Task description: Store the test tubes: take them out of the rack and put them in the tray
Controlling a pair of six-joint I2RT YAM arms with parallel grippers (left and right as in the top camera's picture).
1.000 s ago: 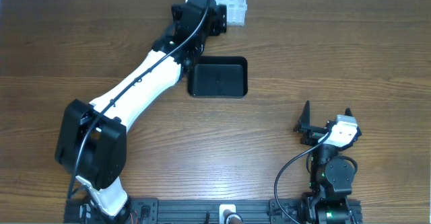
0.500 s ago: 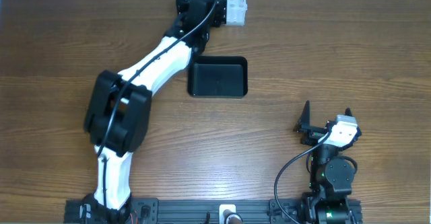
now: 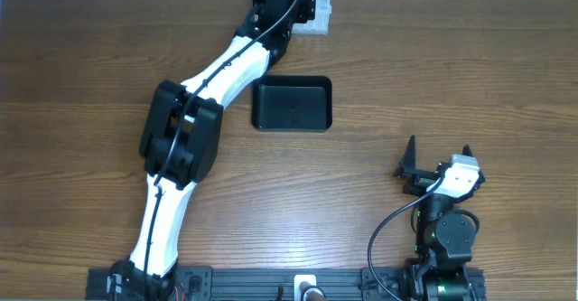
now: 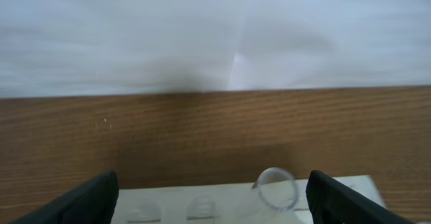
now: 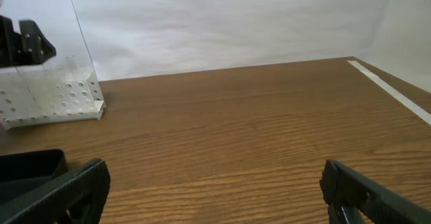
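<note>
Left gripper (image 4: 212,180) jaws wide apart over the clear tube rack (image 3: 318,12) at the far edge of the table (image 3: 470,66), one test tube (image 4: 276,188) upright between them. Black tray (image 3: 292,104) near the rack. Right gripper (image 3: 440,145) jaws apart, well away

A brown wood-grain table top (image 3: 470,66) spreads across the whole top view, its grain running from side to side under soft, even light. Behind its far edge stands a plain white wall or backdrop (image 5: 236,22), matt and evenly lit. In the left wrist view a faint vertical crease (image 4: 234,69) runs down it, with a dim grey shadow (image 4: 188,83) just above the table's edge. A narrow pale strip (image 5: 390,91) lies along the table's right side
</note>
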